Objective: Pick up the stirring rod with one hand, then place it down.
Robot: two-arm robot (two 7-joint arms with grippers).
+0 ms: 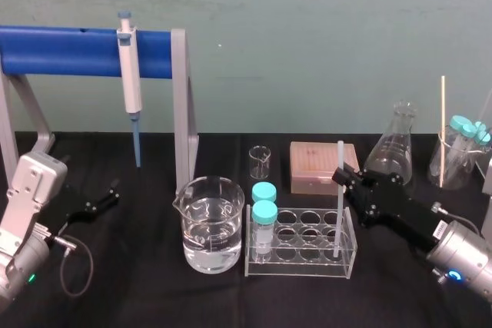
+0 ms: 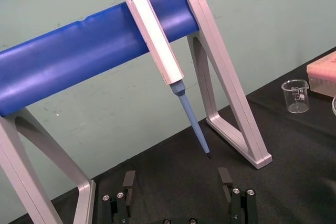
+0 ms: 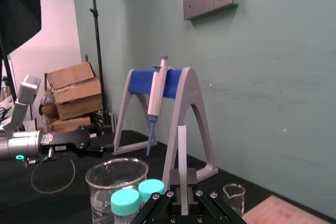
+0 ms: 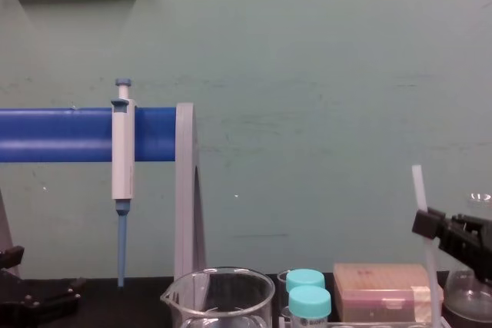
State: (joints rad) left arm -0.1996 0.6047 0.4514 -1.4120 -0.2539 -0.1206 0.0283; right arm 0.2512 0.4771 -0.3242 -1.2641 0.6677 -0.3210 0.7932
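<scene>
Rod stands upright right of centre in the head view, its foot in the clear rack. The right gripper comes in from the lower right and is clamped across the rod's upper half. The left gripper, spread and empty, sits far off at the left edge.

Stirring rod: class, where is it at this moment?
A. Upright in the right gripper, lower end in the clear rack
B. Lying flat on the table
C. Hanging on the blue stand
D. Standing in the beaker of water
A: the rod stands upright, clamped by the right gripper, its lower end inside the rack.
</scene>
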